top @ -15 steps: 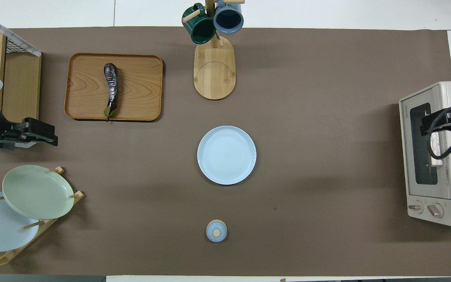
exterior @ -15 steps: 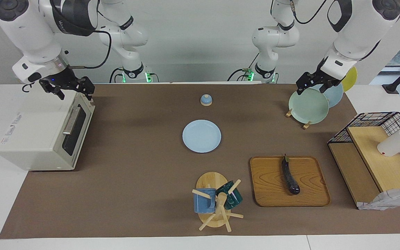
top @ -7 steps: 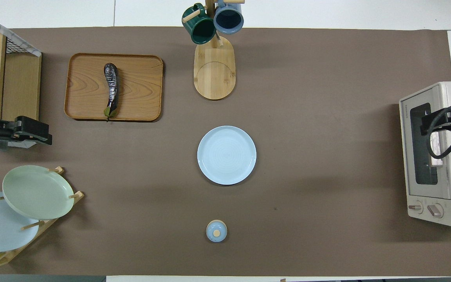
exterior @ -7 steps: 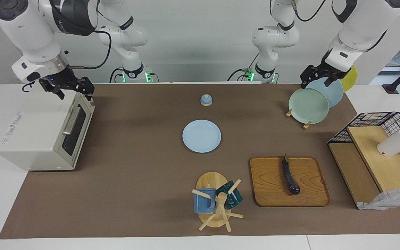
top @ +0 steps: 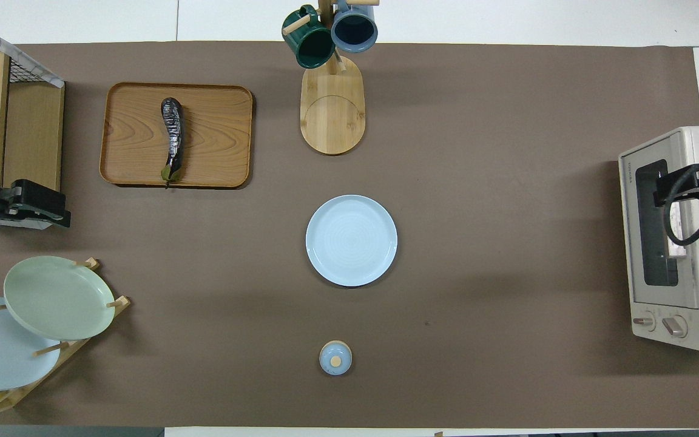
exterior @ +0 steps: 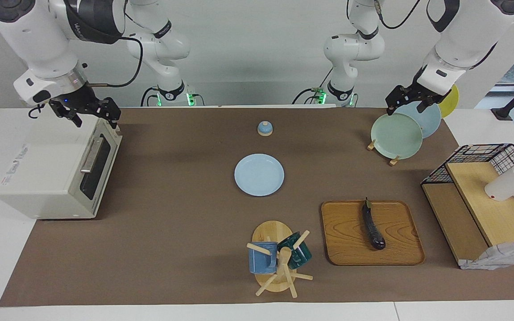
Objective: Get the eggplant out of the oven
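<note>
Overhead view: eggplant (top: 172,136) on wooden tray (top: 216,103), well apart from left gripper (top: 46,203).

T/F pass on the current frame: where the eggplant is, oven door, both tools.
1. The eggplant lies on the wooden tray. True.
2. The oven door is open. False: it is closed.
3. The right tool holds the eggplant. False: it is empty, over the oven's top.
4. The left tool is open over the plate rack. True.
5. The blue plate at mid-table carries the eggplant. False: the plate is bare.
</note>
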Tool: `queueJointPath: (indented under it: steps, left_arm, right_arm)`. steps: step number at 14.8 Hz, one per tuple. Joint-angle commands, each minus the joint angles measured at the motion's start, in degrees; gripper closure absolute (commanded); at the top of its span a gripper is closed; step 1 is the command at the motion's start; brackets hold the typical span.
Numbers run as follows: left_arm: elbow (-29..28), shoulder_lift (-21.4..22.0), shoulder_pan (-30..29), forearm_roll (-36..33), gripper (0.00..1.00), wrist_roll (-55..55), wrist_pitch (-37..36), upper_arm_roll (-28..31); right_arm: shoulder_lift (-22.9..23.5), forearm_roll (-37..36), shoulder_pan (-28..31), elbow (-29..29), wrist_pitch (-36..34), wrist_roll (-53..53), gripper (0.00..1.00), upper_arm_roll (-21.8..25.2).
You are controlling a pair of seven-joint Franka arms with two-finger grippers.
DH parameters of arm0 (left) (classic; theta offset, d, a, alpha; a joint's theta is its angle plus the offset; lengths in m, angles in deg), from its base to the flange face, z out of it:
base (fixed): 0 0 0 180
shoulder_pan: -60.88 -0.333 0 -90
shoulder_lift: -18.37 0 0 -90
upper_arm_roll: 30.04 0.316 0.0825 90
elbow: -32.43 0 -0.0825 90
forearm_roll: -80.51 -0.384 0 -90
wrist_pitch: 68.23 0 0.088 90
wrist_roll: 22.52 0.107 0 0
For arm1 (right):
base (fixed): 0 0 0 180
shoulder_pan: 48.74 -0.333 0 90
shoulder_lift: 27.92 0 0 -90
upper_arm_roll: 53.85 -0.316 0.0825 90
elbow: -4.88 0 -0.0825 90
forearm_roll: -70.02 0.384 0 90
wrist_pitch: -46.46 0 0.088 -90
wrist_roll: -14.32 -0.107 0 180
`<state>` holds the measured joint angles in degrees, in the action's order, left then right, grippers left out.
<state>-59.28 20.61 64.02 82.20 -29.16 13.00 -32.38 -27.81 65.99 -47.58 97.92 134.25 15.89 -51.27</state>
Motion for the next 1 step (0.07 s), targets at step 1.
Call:
queueJointPath:
  steps: [1]
  left_arm:
    - [1.2, -1.0, -1.5, -0.7, 0.0, 2.2, 0.2, -0.6]
  right_arm:
    - [-0.1, 1.5, 0.8, -0.3, 0.0, -0.6, 0.0, -0.6]
